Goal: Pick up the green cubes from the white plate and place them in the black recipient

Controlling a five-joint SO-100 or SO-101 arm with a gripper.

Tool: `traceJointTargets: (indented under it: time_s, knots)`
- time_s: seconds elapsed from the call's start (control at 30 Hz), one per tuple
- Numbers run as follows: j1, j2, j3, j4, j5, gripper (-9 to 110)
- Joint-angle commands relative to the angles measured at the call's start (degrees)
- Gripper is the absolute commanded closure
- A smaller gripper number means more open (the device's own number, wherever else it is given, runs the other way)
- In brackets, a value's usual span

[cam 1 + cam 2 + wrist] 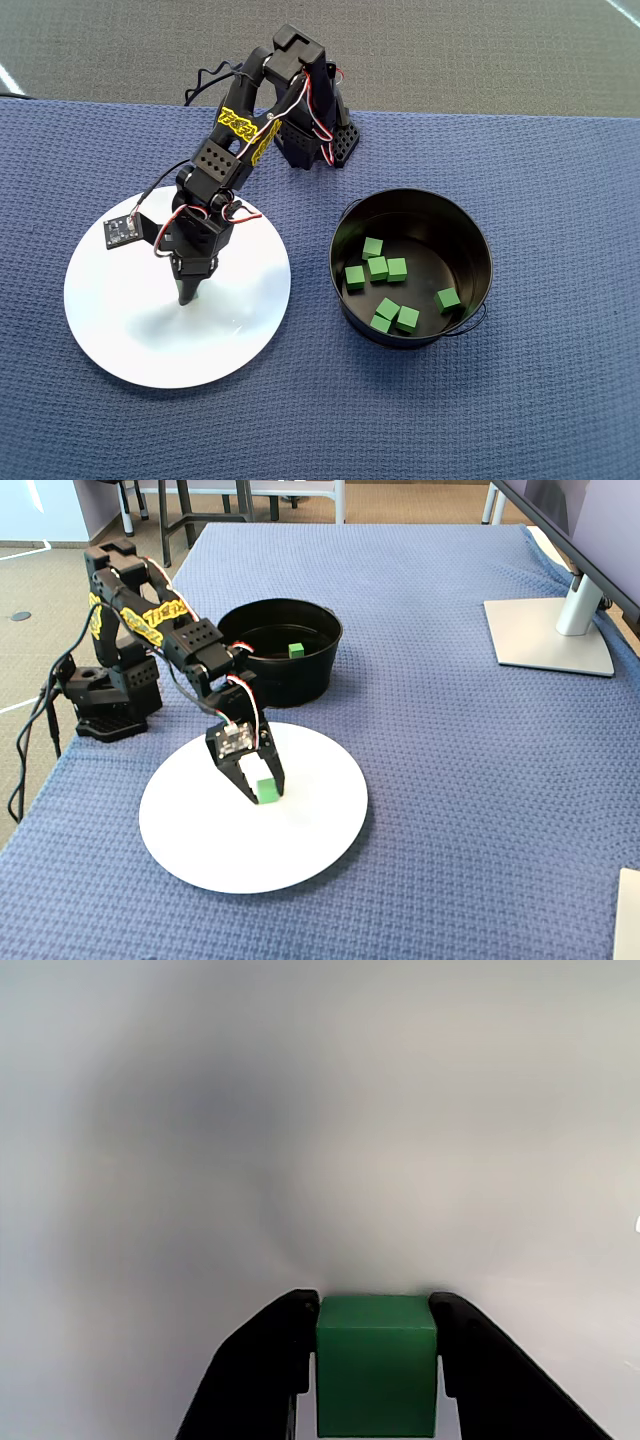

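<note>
**Green cube gripped over white plate**

Gripper (pixel 372 1360): black plastic, jaws clenched on one matte green cube (pixel 376 1365), square face toward the wrist camera, on the glossy round plate (pixel 120 340). Eight cubes (pixel 377 267) lie in the black metal pot (pixel 480 245). Yellow arm lettering unreadable. Blue woven cloth (pixel 450 780).

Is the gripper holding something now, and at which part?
Yes: the gripper holds one green cube by its two opposite side faces, above the white plate.
</note>
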Motion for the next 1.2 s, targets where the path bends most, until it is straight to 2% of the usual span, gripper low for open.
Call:
traceJointTargets:
  time_s: [0.0, 0.2, 0.4, 0.57, 0.73, 0.93, 1.17]
  knots:
    - [-0.53, 1.85, -1.05, -1.93, 6.15, 102]
    - [-0.79, 9.67, -1.05, 1.67, 16.52, 102]
    - [-5.36, 26.98, -1.41, 17.58, 29.44, 102]
    - [-15.38, 42.80, -2.11, 31.03, 38.32, 102]
    - [-30.59, 53.17, -3.52, 39.55, 47.20, 102]
    - [-49.66, 50.62, -6.68, 44.30, 55.46, 102]
    - [-55.20, 38.94, -4.04, 37.53, 57.30, 102]
